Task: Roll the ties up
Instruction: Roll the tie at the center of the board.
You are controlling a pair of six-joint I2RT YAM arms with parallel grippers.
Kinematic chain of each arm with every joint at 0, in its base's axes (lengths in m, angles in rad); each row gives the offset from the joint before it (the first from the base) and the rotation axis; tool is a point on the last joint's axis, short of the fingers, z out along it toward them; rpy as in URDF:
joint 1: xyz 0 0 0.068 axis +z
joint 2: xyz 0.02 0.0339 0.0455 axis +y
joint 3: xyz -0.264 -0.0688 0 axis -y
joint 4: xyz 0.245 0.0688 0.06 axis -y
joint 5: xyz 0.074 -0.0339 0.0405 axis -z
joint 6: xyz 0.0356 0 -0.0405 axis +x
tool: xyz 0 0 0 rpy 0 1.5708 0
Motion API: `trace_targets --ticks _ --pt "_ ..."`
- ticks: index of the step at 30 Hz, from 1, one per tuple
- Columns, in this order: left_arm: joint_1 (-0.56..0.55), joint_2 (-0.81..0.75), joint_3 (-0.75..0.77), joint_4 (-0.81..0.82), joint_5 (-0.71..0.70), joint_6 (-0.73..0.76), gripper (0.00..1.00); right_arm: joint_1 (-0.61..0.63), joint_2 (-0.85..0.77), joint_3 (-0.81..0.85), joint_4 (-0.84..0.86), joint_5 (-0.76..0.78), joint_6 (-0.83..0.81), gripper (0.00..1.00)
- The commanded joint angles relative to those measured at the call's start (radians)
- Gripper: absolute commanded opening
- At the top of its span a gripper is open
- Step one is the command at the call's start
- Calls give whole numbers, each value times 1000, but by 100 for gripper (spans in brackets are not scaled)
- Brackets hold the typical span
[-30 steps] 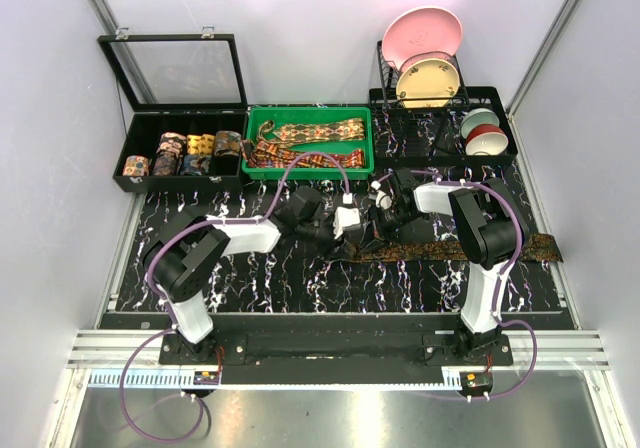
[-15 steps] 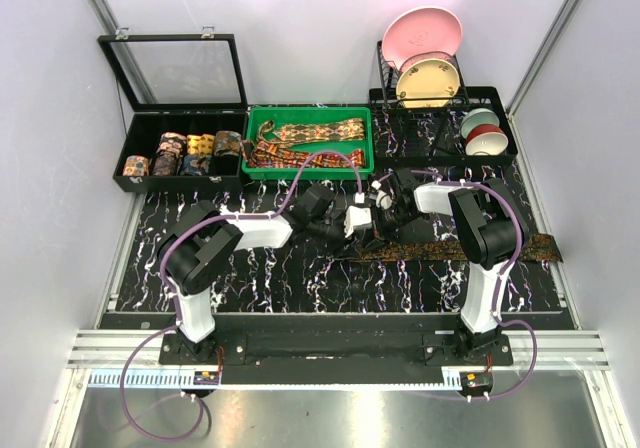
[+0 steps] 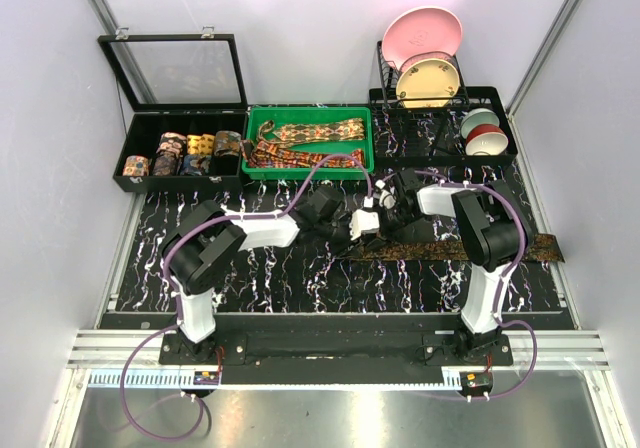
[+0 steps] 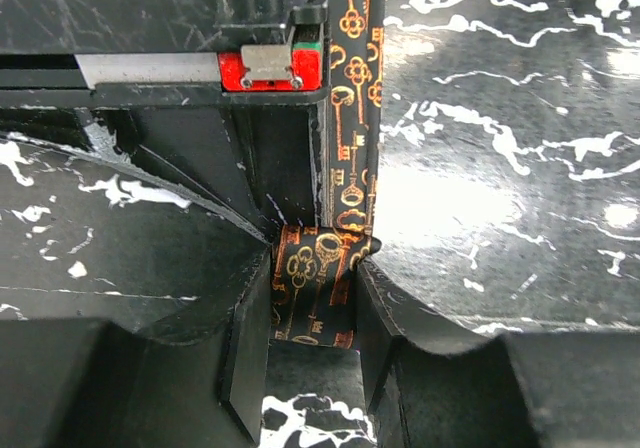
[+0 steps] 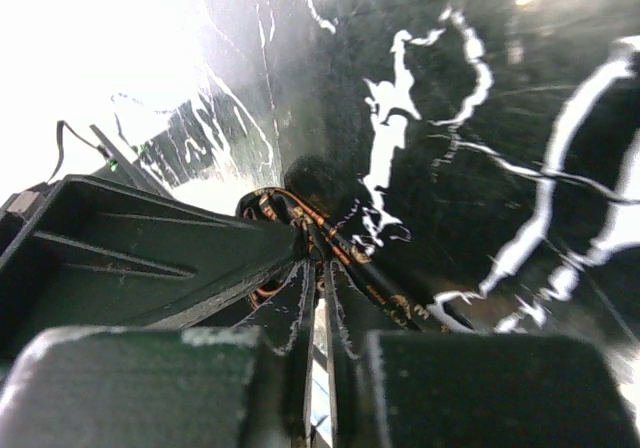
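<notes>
L end effector [image 4: 315, 273] around tie [image 4: 352, 118] fold

**Robotics lab test cell:** a black-and-white left robot arm [image 3: 200, 258] and its right twin [image 3: 488, 230] stand mounted at the near edge of a black, white-veined marble-look worktop [image 3: 250, 283]. Aluminium framing [image 3: 110, 348] and plain white panel walls [image 3: 300, 38] box them in, with thin purple cables [image 3: 135, 398] looping below. Staged props line the back: a black glass-lidded case [image 3: 180, 182] of rolled patterned neckties [image 3: 185, 153], a green plastic tray [image 3: 309, 111] and a black dish rack [image 3: 420, 96] with plates [image 3: 420, 33].
</notes>
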Motion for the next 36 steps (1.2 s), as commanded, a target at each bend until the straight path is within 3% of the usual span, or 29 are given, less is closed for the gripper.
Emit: trace_targets --ticks 1,6,11,19,36 --pt "-24 109 -7 -151 -206 47 36 -9 -96 11 16 -43 22 16" --pt "-26 120 -8 -194 -232 67 35 -46 -159 14 -75 -63 -26 25" --pt "-26 137 9 -220 -232 72 35 -46 -168 -1 -56 -96 -24 31" --pt "-24 134 29 -238 -223 82 34 -40 -102 -4 -32 -45 -43 32" --pt "-26 128 36 -249 -197 92 35 -71 -133 22 -115 -7 -143 36"
